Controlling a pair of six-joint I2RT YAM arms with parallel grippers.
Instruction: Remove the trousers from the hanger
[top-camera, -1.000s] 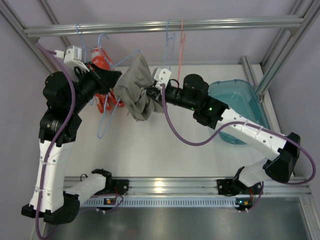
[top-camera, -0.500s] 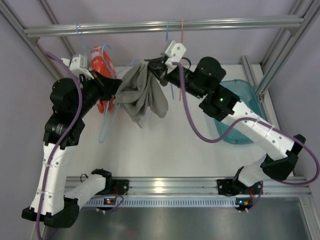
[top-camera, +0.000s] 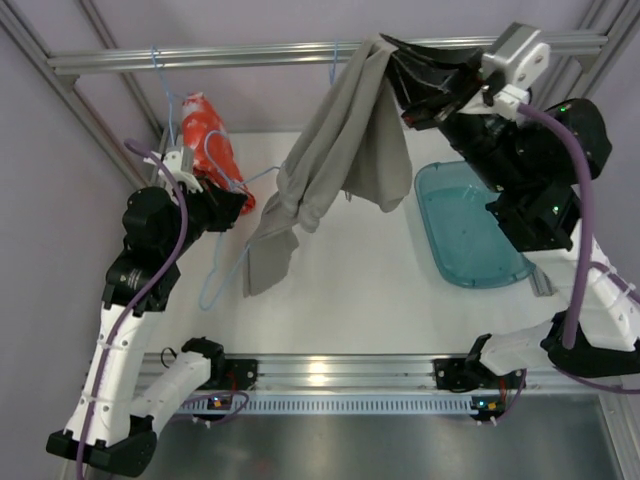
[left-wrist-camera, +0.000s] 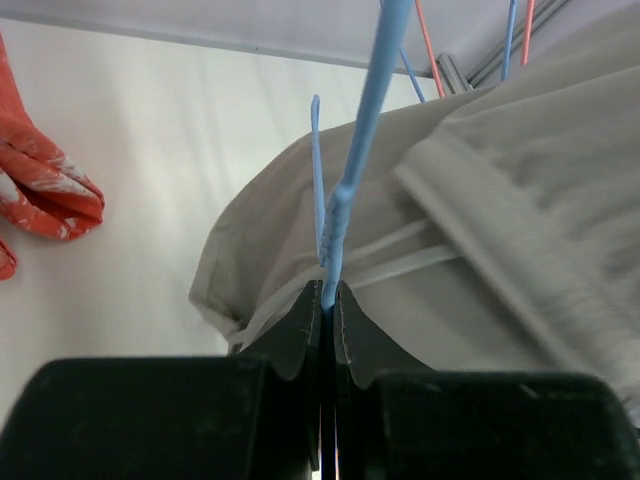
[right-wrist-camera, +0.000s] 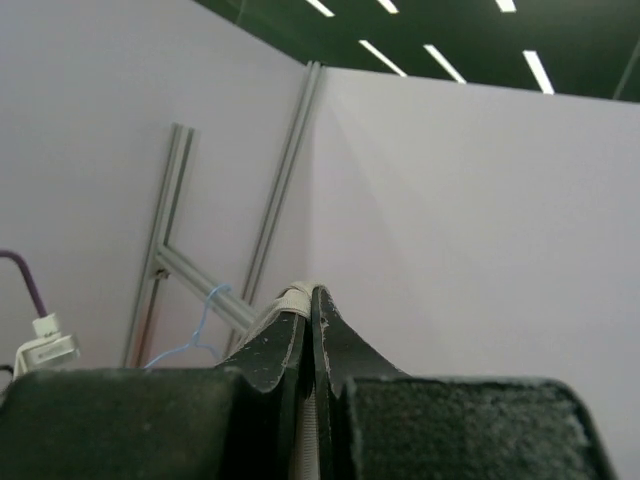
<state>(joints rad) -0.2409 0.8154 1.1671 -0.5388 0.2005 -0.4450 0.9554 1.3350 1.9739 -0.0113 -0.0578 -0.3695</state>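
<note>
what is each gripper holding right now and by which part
The left gripper is shut on the thin wire of the blue hanger; the right gripper pinches the grey trousers by a fabric edge, held high.

We note grey cloth trousers (top-camera: 340, 160): soft, matt, creased. Against them, a thin blue plastic hanger (left-wrist-camera: 367, 100), smooth. Right of the trousers, a teal plastic tub (top-camera: 470, 240), translucent and glossy. Above them, a silver metal rail (top-camera: 200, 58), satin finish.

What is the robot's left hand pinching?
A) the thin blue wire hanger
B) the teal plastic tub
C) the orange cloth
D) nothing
A: the left wrist view shows the left gripper shut on the thin blue wire hanger, with the grey trousers just behind it.
</note>
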